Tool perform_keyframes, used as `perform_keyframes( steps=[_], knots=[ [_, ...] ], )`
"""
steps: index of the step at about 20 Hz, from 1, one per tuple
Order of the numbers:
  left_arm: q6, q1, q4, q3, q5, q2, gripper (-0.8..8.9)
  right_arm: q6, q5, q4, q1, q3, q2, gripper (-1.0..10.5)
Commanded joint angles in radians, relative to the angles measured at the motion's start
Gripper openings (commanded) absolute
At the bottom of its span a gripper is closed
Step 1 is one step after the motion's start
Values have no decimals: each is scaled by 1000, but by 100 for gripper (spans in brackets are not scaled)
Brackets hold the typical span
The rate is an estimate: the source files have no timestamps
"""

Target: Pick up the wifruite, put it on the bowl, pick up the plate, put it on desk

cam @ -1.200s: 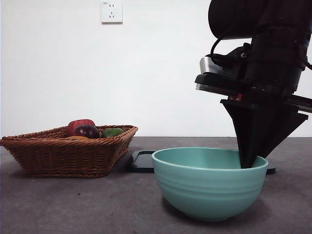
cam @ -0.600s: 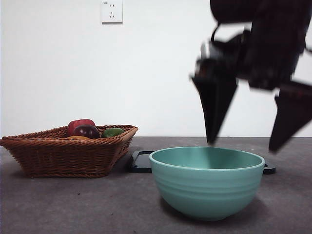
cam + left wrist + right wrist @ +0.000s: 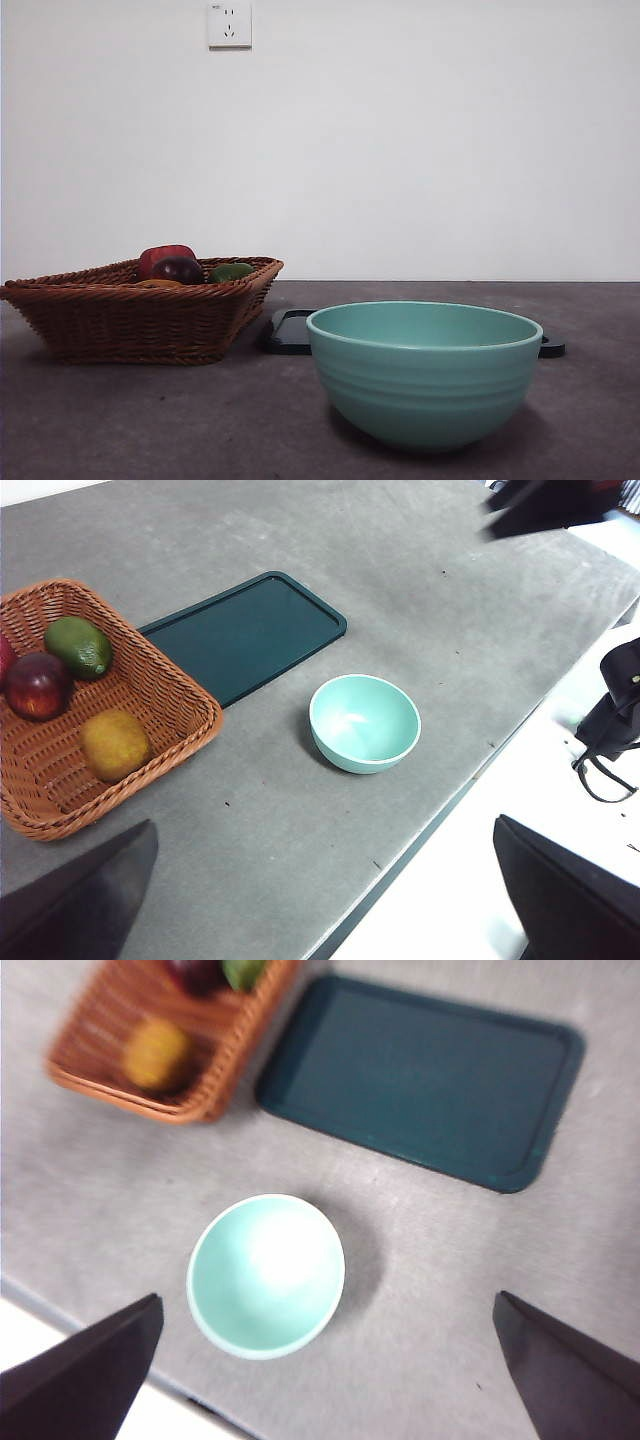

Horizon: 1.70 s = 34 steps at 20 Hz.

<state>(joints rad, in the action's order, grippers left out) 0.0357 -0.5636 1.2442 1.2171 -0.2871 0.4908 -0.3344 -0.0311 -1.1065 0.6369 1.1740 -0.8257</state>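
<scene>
Brownish-orange, the wifruite [image 3: 115, 744] lies in the wicker basket [image 3: 190, 705] on the bench [image 3: 400, 570], left of the empty bowl [image 3: 365, 723], so I'd judge the left gripper [image 3: 320, 900], jaws wide and high above, should drop straight over it, clear of the red fruit [image 3: 38, 685].

The desk [image 3: 300, 810] is a flat, dark grey top with little specks on it. Three things sit right on it. A brown wicker basket [image 3: 150, 695] sits at one side. Just beside the basket lies a flat dark green tray [image 3: 245, 630], with one basket corner very near the tray's edge. The teal bowl [image 3: 365, 723] stands by itself on the bare top, near the tray but not touching it, close to the desk's edge.
</scene>
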Motion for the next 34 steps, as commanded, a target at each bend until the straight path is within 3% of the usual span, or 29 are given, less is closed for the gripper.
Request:
perform_keyframes(
  steps=[1,8,17,18,19,21,34],
  knots=[
    [2,-6,-11,12,-2,3,563,29,2,-39,9,19,90,621],
    [13,-6,-10,12,-2,3,563,31,1,-165,9,19,364,621],
    [13,-6,-10,12,-2,3,541,32,2,-196,9,19,457,620],
    [13,-6,-10,12,-2,3,476,32,3,-196,9,19,457,594],
    [12,-6,-10,12,-2,3,344,32,6,-196,9,19,457,477],
    [4,-6,-10,12,-2,3,2,32,6,-196,9,19,457,40],
    [2,-6,-10,12,-2,3,15,32,6,-195,9,19,457,14]
  ],
)
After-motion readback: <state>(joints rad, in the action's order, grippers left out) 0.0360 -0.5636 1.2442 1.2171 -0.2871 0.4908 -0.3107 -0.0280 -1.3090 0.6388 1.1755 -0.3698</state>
